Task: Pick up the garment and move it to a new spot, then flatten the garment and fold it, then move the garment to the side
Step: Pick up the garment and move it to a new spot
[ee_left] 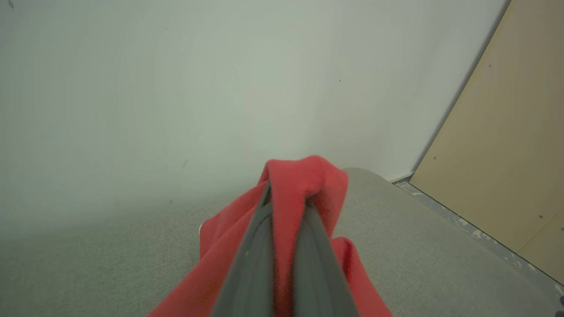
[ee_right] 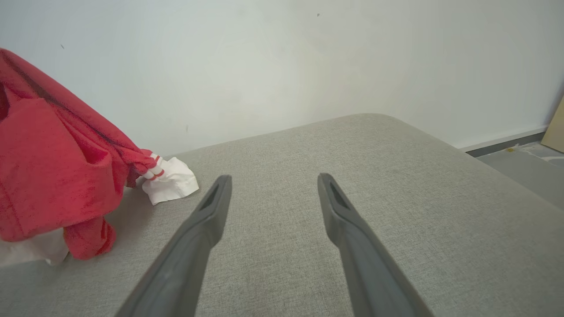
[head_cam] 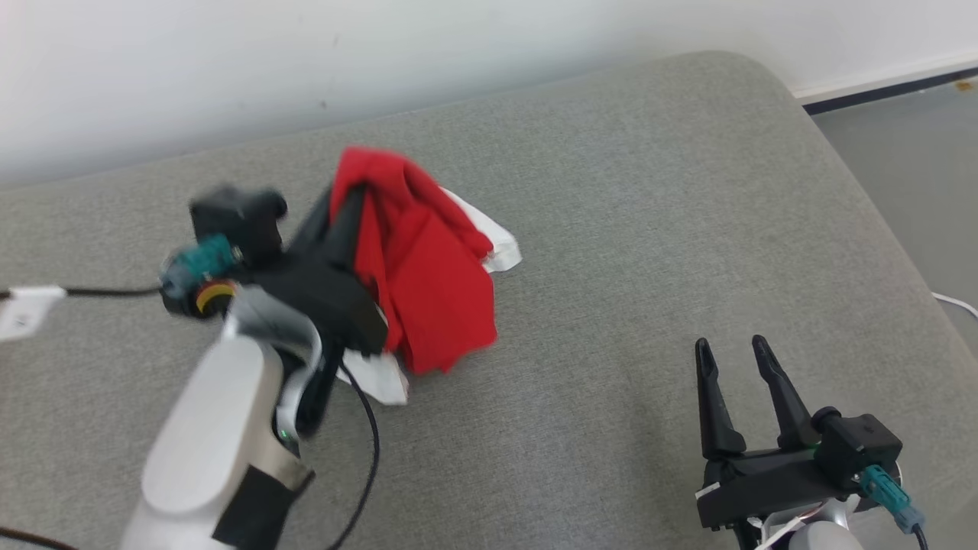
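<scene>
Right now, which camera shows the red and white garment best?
The head view: it shows most of the garment, red with white parts, held by the shut left pincer. The left wrist view is a close-up of red cloth pinched between the fingers; the right wrist view cuts it off at its left edge.

Left forearm (head_cam: 206,435) pale grey with black band; black wrist housings, teal connectors (head_cam: 886,493), black cables (head_cam: 377,447), white cable tag (head_cam: 23,309). Right gripper (head_cam: 730,345): long dark tapered fingers.
</scene>
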You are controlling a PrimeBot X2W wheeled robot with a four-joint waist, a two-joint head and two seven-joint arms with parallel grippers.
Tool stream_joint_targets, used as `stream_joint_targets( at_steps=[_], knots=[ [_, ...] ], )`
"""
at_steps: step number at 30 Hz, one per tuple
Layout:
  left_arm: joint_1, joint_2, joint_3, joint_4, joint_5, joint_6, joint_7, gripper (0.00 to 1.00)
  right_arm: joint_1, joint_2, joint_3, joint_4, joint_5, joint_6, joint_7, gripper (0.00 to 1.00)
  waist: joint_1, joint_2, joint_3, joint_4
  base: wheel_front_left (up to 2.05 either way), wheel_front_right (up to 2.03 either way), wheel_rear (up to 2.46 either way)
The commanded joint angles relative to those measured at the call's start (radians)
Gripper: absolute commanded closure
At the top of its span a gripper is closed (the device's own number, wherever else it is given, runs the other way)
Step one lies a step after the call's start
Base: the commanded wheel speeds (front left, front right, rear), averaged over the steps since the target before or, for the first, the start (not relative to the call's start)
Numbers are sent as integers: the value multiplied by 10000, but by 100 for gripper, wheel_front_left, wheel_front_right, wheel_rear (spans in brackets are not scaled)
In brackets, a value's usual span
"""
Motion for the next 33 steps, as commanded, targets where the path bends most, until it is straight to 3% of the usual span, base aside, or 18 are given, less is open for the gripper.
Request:
stream_joint_targets(
  at_steps=[1,7,9,19,33],
  knots=[
    [163,-71,-40,204,-107,-45,-122,100,35,1,46,-24,-58,-21,-25,0,0,0,-32,89,0,0,0],
    [517,-453,-890,2222,238,-279,-658,100,-161,-5,235,18,-188,-21,-25,0,0,0,-206,293,0,0,0],
    [325,-577,-1176,2562,405,-321,-974,0,-154,-10,228,33,-225,-21,-25,0,0,0,-309,380,0,0,0],
    [-8,-693,-1402,2546,120,-446,-2269,0,512,-4,39,204,-560,-21,-25,0,0,0,-1256,1163,0,0,0],
    [2370,1210,-263,1474,-109,143,-2696,0,784,-7,-69,177,-720,-22,-25,0,0,0,-1730,1899,0,0,0]
  ],
)
